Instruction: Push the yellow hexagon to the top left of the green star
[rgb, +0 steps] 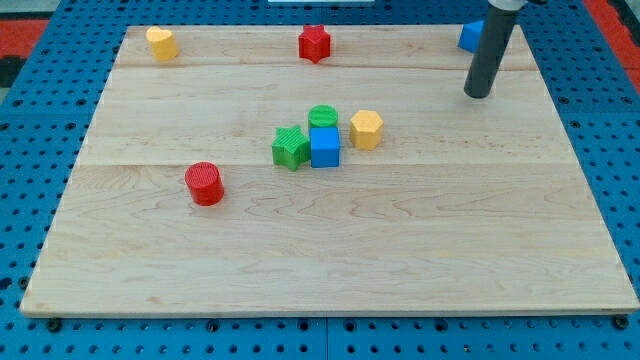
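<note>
The yellow hexagon (367, 129) sits near the board's middle, just right of a blue cube (325, 147). The green star (291, 147) lies left of the blue cube, touching it. A green cylinder (322, 117) stands behind the cube. My tip (480, 94) is on the board at the upper right, well to the right of and above the yellow hexagon, touching no block.
A red cylinder (204, 183) stands at the left middle. A yellow heart-shaped block (161, 43) is at the top left, a red star (314, 43) at the top centre. A blue block (471, 36) shows partly behind the rod at the top right.
</note>
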